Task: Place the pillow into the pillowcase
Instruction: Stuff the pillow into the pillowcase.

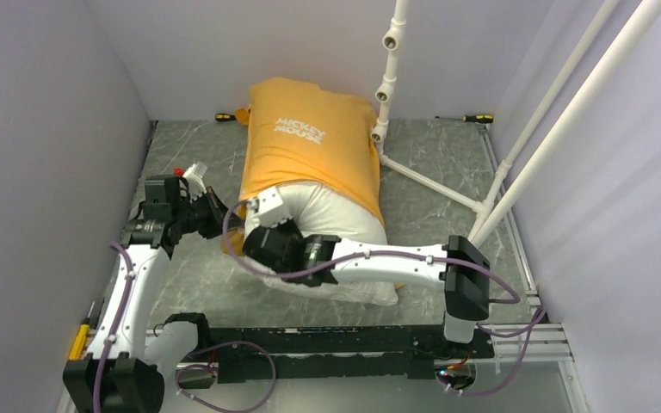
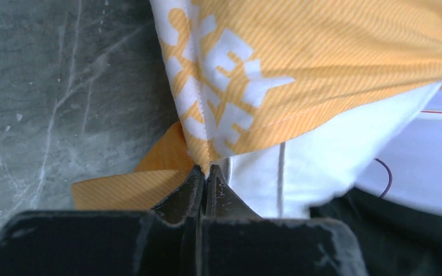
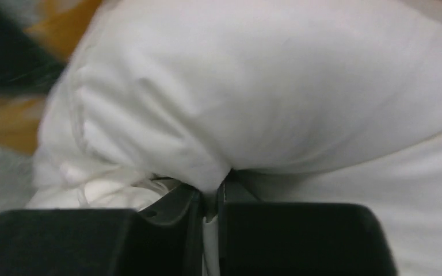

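Note:
The orange-yellow pillowcase [image 1: 310, 138] lies lengthwise on the table, its open end towards me. The white pillow [image 1: 344, 219] is partly inside it, and the near end bulges out. My left gripper [image 1: 222, 215] is at the left corner of the opening, shut on a bunched fold of the pillowcase [image 2: 322, 63] hem; its jaws [image 2: 207, 172] are pressed together on the cloth, with the pillow [image 2: 334, 155] just beyond. My right gripper [image 1: 258, 219] sits on the pillow's near left end. In its wrist view the right gripper [image 3: 213, 190] pinches a fold of the pillow [image 3: 276, 92] fabric.
A white pipe frame [image 1: 385, 86] stands right of the pillowcase, with slanted pipes [image 1: 568, 112] at the far right. Two screwdrivers [image 1: 224, 117] [image 1: 479, 118] lie by the back wall. A small red and white part [image 1: 191, 175] sits on the left arm's wrist. Grey walls close in both sides.

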`<state>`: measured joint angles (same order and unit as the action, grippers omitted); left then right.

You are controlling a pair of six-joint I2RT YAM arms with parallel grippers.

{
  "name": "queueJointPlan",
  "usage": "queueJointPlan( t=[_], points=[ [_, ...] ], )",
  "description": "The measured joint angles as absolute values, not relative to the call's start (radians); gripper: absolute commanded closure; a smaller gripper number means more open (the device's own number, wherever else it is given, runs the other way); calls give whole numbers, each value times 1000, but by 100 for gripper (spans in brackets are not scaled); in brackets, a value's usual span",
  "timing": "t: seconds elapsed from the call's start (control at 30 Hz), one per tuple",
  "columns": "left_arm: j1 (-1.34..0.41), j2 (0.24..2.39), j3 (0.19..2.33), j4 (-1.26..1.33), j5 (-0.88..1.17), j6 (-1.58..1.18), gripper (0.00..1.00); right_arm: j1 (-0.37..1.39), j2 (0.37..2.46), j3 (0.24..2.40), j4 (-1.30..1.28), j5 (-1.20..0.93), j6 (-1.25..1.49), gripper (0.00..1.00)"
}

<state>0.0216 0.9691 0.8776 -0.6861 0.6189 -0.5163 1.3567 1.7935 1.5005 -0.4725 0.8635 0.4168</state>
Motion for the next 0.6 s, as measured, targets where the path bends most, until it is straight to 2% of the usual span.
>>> queueJointPlan(
  t=[0.3,0.6],
  points=[
    [15,817,912,-723,620,-574,100,1131,1687,1427,-398,679,404,100],
    [29,748,995,-722,619,-676,100,1101,1780,1642,-403,581,361,100]
  ],
)
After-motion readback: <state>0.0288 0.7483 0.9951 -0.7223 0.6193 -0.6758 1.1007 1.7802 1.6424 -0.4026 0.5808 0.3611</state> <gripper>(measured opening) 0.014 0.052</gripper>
